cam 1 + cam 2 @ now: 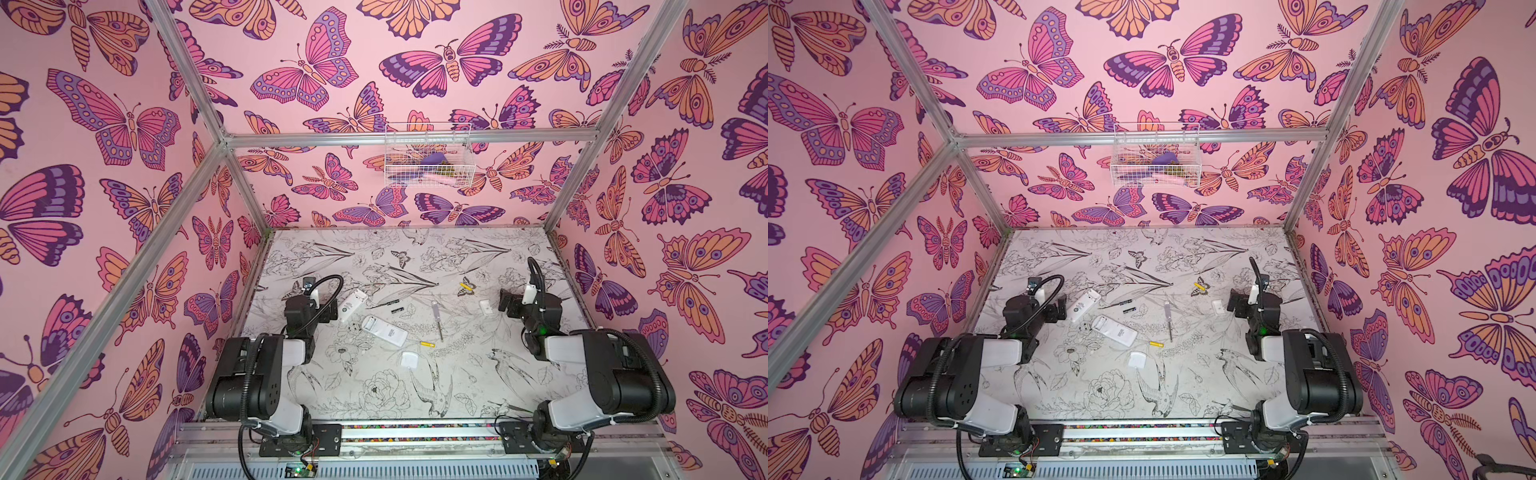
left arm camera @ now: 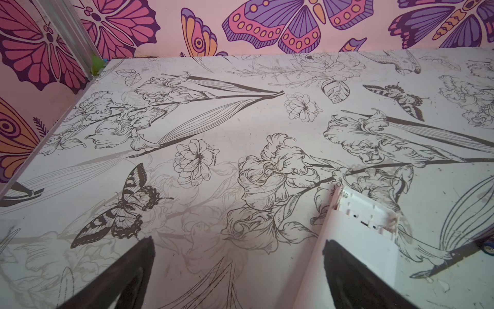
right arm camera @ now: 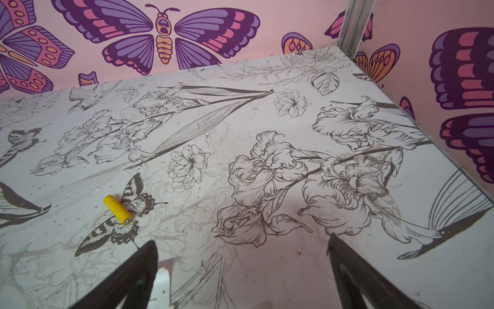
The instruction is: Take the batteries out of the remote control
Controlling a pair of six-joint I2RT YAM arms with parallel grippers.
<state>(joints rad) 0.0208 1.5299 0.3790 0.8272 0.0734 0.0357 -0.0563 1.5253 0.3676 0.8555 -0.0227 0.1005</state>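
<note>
Both jaws wide; batteries (image 1: 397,309) loose on table (image 1: 457,395)

Two black batteries (image 1: 398,309) paired flat, left of screwdriver (image 1: 436,319); far yellow battery (image 1: 466,286) beyond its handle, near yellow battery (image 1: 427,344) beside its tip.

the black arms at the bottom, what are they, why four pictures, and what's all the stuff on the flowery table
They are two robot arms ending in pincer grippers. Two pictures look down from overhead, side by side; two come from cameras on the wrists. On the table lie two white remotes, two yellow batteries, two black batteries, a screwdriver and two small white covers. The left gripper and right gripper are both open, holding nothing.
</note>
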